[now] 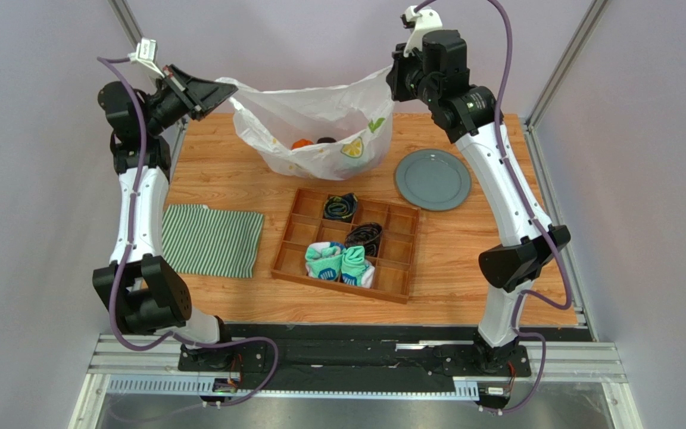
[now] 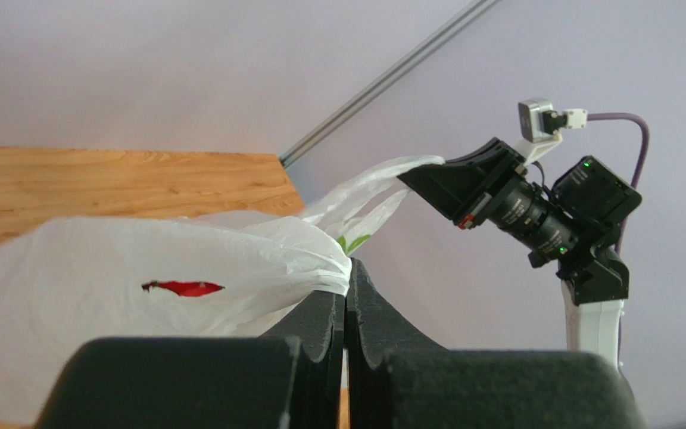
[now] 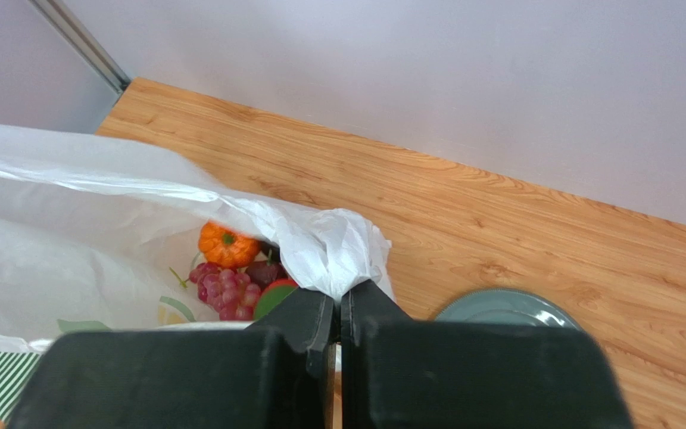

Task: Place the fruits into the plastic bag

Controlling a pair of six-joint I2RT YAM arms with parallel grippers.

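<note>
The white plastic bag (image 1: 320,125) hangs stretched between my two grippers above the back of the table. My left gripper (image 1: 228,89) is shut on its left handle (image 2: 320,259). My right gripper (image 1: 393,79) is shut on its right handle (image 3: 338,246). Inside the bag, the right wrist view shows the orange pumpkin-like fruit (image 3: 227,246), purple-red grapes (image 3: 223,290), a dark purple fruit (image 3: 264,271) and a red and green fruit (image 3: 275,295). A red patch (image 2: 181,288) shows through the bag wall in the left wrist view.
A grey plate (image 1: 432,179) lies right of the bag. A wooden divided tray (image 1: 347,243) holds rolled teal socks and coiled black cables. A green-and-white striped cloth (image 1: 210,240) lies at the left.
</note>
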